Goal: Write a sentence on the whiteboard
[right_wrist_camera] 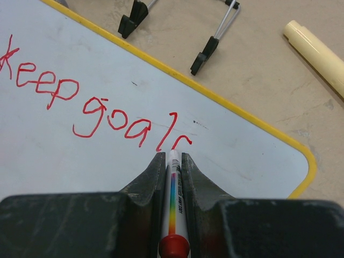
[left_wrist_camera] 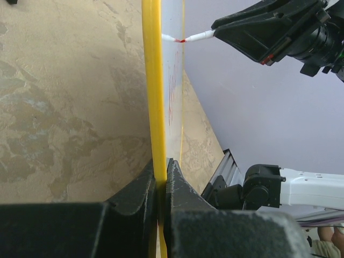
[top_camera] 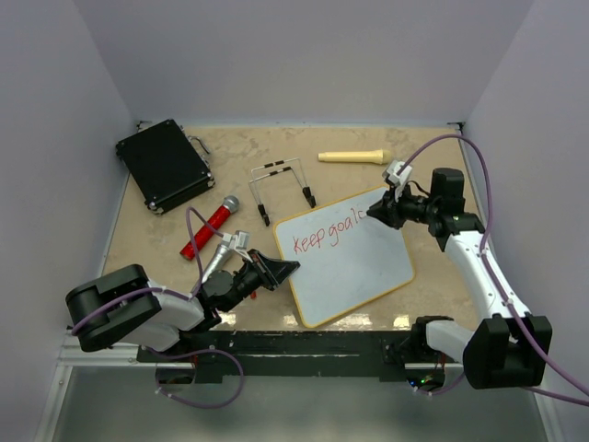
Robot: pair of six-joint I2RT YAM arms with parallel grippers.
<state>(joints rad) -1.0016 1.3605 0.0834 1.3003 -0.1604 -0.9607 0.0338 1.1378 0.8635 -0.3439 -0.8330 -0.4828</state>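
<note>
The whiteboard (top_camera: 354, 272) is held tilted above the table, white with a yellow frame. On it the sentence (top_camera: 327, 238) reads "Keep goal" in red, with a fresh stroke just begun after the "l". My left gripper (top_camera: 281, 270) is shut on the board's left edge; in the left wrist view the yellow frame (left_wrist_camera: 152, 80) runs between the jaws of the left gripper (left_wrist_camera: 161, 172). My right gripper (right_wrist_camera: 172, 158) is shut on a white marker (right_wrist_camera: 173, 188) whose tip touches the whiteboard (right_wrist_camera: 80, 161) at the end of the sentence (right_wrist_camera: 80, 102).
A black case (top_camera: 164, 164) sits at the back left. A red microphone (top_camera: 208, 226) lies left of the board. A wire stand (top_camera: 281, 184) and a cream cylinder (top_camera: 352, 157) lie behind the board. Purple walls enclose three sides.
</note>
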